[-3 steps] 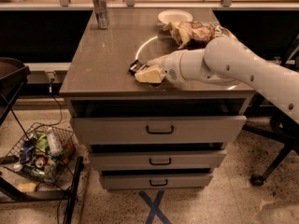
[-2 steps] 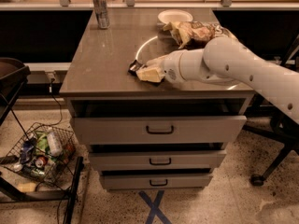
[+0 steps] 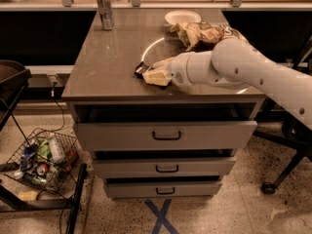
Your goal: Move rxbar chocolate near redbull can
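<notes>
- The desk (image 3: 109, 57) carried every item of the task; its three drawers (image 3: 165, 135) stood partly pulled out below the top
- The redbull can (image 3: 105, 11) stood upright at the far left corner of the desk, with nothing touching it
- The rxbar chocolate (image 3: 141, 69) lay near the middle of the front half of the desk; only its dark left end was visible, projecting from under the claw
- The claw (image 3: 155, 76) sat low over the desk surface, directly at the bar and in contact with it
- From where I stood I could not tell whether the claw was clenched on the bar or released
- The white arm (image 3: 253, 67) reached in from the right, passing in front of the chip bag (image 3: 197, 33) and the white bowl (image 3: 183, 16) at the far right
- A wire basket (image 3: 41, 160) of mixed items stood on the floor to the left, outside the work area
- Progress, as judged: early stage. The bar and the can were well apart, so the approach to the bar appeared complete and the transfer was not yet done
- Remaining, as judged: confirm a firm grasp, carry the bar toward the far left corner, and set it down close to the can without knocking the can over
</notes>
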`<state>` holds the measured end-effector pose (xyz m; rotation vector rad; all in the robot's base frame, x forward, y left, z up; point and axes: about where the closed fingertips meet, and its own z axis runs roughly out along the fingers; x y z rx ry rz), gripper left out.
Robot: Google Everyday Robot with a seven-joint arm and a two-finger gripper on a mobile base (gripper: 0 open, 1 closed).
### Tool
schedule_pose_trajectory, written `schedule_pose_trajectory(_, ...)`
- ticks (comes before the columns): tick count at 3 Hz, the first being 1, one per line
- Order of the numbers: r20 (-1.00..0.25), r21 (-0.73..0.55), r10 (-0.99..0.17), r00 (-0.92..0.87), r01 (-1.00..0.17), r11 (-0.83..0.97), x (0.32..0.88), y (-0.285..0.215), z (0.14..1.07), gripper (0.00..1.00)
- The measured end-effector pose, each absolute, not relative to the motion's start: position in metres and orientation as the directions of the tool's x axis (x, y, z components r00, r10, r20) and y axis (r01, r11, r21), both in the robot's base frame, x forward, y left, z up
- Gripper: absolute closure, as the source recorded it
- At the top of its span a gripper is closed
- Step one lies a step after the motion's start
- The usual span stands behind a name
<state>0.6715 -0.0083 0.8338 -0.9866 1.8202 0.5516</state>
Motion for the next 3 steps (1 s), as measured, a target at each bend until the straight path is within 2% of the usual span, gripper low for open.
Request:
schedule_pose_trajectory(2, -0.910, -0.154, -0.402, -0.104, -0.814, 0.560, 0.710, -0.007, 0.927, 1.00)
schedule_pose_trajectory(3, -0.898, -0.181, -0.427, -0.105, -0.796, 0.578, 0.754, 0.003, 0.971, 1.00)
